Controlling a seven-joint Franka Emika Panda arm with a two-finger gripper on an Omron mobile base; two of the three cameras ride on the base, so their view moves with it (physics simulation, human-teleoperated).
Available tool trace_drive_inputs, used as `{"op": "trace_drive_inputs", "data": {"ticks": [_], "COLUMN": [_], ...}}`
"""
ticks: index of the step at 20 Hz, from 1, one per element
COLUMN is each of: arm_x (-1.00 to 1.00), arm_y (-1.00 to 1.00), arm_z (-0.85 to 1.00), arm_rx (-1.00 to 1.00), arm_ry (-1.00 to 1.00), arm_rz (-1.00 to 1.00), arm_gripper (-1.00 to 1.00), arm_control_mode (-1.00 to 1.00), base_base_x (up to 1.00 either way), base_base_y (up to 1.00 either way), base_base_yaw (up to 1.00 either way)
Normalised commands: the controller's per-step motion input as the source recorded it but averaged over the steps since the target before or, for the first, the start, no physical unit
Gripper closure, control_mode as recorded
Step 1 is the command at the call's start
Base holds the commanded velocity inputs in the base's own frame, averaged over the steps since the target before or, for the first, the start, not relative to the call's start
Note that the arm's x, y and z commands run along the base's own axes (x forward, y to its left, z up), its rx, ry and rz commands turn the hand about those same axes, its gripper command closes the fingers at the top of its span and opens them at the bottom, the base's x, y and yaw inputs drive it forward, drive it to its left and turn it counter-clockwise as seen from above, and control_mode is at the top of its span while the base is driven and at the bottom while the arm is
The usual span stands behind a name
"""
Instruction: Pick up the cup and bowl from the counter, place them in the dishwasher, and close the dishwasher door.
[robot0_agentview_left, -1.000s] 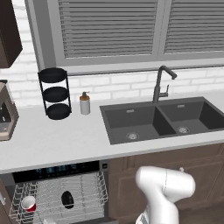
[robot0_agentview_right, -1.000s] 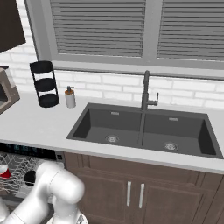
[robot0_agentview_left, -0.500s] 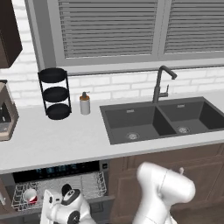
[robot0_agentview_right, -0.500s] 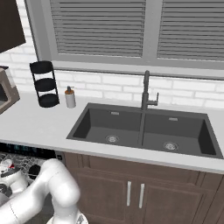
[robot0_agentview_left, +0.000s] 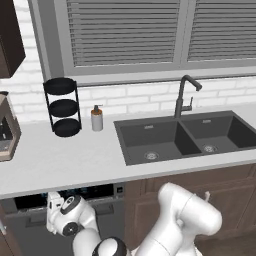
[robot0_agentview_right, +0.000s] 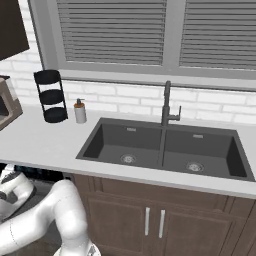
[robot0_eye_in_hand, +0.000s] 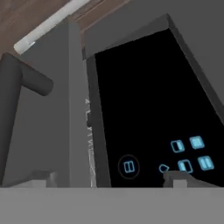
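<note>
The pincer (robot0_eye_in_hand: 111, 177) is seen in the hand view with its tips spread wide and nothing between them, straddling the top edge of the door (robot0_eye_in_hand: 48, 140). The bar handle (robot0_eye_in_hand: 19, 94) lies beside one tip; the black control strip (robot0_eye_in_hand: 148, 109) with its blue lights lies beside the other. A thin gap remains between door and strip, through which a sliver of white wire rack is visible.

In the left base view, the door (robot0_agentview_left: 35, 235) stands almost upright below the tabletop (robot0_agentview_left: 75, 165), with the hand just in front of it. The dishwasher (robot0_agentview_left: 85, 192) shows a narrow dark slot above the door. No cup or bowl is seen on the tabletop; they are judged to be inside the dishwasher, though this cannot be confirmed.

The step in hand is judged to be closing the door. The push should be applied squarely, near the upper edge, straight toward the cabinet. The tips should be kept clear of the gap to avoid pinching.

Further back stand the soap bottle (robot0_agentview_left: 97, 119), the three-tier stand (robot0_agentview_left: 62, 106) and the sink (robot0_agentview_left: 185, 137).
</note>
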Motion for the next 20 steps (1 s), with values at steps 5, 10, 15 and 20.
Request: {"op": "trace_drive_inputs", "data": {"ticks": [5,10,15,20], "arm_x": [0.0,0.25,0.7,0.33], "arm_y": [0.3,0.42,0.35,0.24], "arm_z": [-1.0,-0.87,-0.62,-0.76], "arm_rx": [-0.3,-0.32,-0.3,-0.18], "arm_ry": [-0.41,-0.3,-0.22,-0.28], "arm_rz": [-0.5,-0.51,-0.52,-0.42], "arm_gripper": [-1.0,-1.0,-1.0,-1.0], "arm_control_mode": [-1.0,-1.0,-1.0,-1.0], "base_base_x": [0.0,0.0,0.0,0.0], "base_base_y": [0.0,0.0,0.0,0.0], "base_base_yaw": [0.0,0.0,0.0,0.0]}}
